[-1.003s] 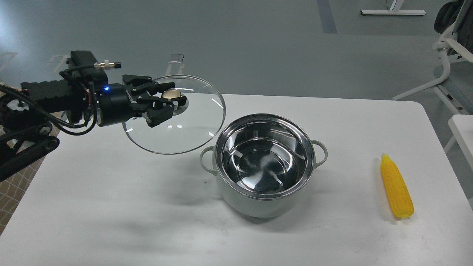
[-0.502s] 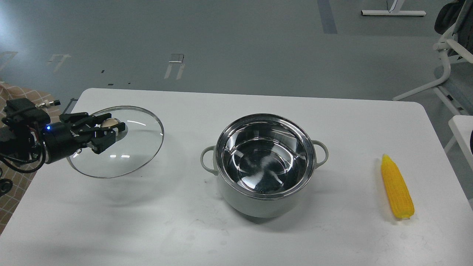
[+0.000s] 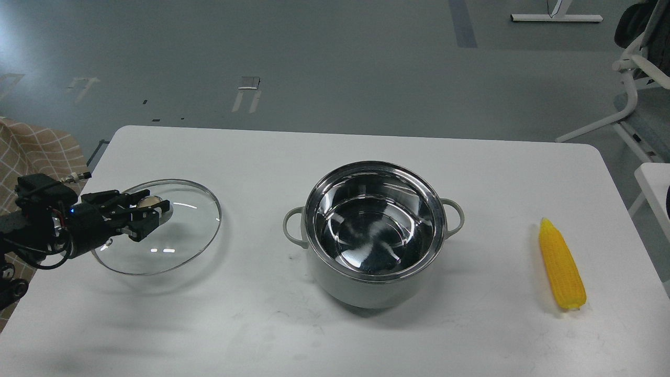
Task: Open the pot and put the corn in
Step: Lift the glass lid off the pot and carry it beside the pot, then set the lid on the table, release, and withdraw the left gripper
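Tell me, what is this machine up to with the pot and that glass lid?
The robot's left gripper is closed on the gold knob of the glass lid, holding it low over the left side of the white table, well clear of the pot. The pot stands open and empty in the middle. The corn lies untouched near the table's right edge, so that step is not yet done. The right arm is out of sight.
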Tool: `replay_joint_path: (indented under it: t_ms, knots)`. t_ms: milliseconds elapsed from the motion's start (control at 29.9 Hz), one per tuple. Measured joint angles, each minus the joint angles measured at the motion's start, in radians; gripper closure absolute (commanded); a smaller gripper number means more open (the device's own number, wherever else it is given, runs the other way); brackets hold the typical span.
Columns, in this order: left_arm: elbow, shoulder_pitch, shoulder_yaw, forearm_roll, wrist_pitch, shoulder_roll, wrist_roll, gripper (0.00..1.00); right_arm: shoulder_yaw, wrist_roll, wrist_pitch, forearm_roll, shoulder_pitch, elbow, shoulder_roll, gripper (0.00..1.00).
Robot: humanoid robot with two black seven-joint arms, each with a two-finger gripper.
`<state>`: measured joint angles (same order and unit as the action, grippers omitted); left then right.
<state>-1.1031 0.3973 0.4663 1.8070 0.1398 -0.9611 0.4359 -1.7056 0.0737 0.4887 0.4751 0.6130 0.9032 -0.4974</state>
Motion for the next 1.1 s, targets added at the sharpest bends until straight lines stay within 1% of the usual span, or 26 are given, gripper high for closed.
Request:
replay_joint_path:
  t_ms: [33, 67, 201, 234, 334, 368, 435, 535, 635, 736, 869, 903, 1036, 1103]
  knots:
    - [0.009, -0.002, 0.0, -0.001, 0.0, 0.007, -0.001, 0.58, 0.0, 0.0, 0.0, 0.0, 0.0, -0.001, -0.003, 0.0]
    - [0.019, -0.003, 0.0, -0.002, 0.0, 0.015, -0.001, 0.48, 0.0, 0.0, 0.0, 0.0, -0.001, -0.002, -0.005, 0.0]
    - [0.042, -0.007, 0.0, -0.007, 0.0, 0.031, 0.004, 0.46, 0.0, 0.0, 0.0, 0.0, -0.005, -0.002, -0.013, 0.0]
    - [0.044, -0.009, 0.0, -0.008, 0.0, 0.032, 0.006, 0.44, 0.0, 0.0, 0.0, 0.0, -0.007, -0.001, -0.014, 0.0]
    - [0.047, -0.02, 0.0, -0.013, 0.003, 0.033, 0.009, 0.3, 0.002, 0.0, 0.0, 0.0, -0.02, 0.003, -0.014, 0.0]
    - [0.048, -0.022, 0.0, -0.014, 0.009, 0.033, 0.01, 0.19, 0.003, 0.0, 0.0, 0.0, -0.024, 0.003, -0.015, 0.0]
    - [0.049, -0.023, 0.005, -0.024, 0.015, 0.031, 0.011, 0.13, 0.013, 0.003, 0.0, 0.005, -0.035, 0.004, -0.018, 0.0]
    - [0.049, -0.013, 0.017, -0.083, 0.017, 0.027, 0.029, 0.1, 0.074, 0.004, 0.0, 0.016, -0.055, 0.006, -0.038, 0.0]
    - [0.049, 0.031, 0.02, -0.171, 0.018, 0.022, 0.049, 0.09, 0.147, 0.003, 0.0, 0.03, -0.062, 0.015, -0.08, 0.0]
    - [0.05, 0.113, 0.022, -0.268, 0.016, 0.022, 0.052, 0.09, 0.199, 0.0, 0.0, 0.104, -0.064, 0.022, -0.134, 0.0]
    - [0.055, 0.232, 0.027, -0.479, 0.009, 0.025, 0.053, 0.09, 0.234, -0.007, 0.0, 0.246, -0.064, 0.059, -0.209, 0.0]
    - [0.061, 0.259, 0.027, -0.554, 0.008, 0.031, 0.053, 0.09, 0.237, -0.011, 0.0, 0.278, -0.067, 0.077, -0.23, 0.0]
    - [0.082, 0.345, 0.056, -0.864, 0.008, 0.089, 0.053, 0.05, 0.252, -0.06, 0.0, 0.424, -0.126, 0.18, -0.328, 0.0]
    - [0.088, 0.374, 0.082, -0.988, 0.004, 0.116, 0.053, 0.04, 0.267, -0.071, 0.0, 0.51, -0.165, 0.236, -0.361, 0.0]
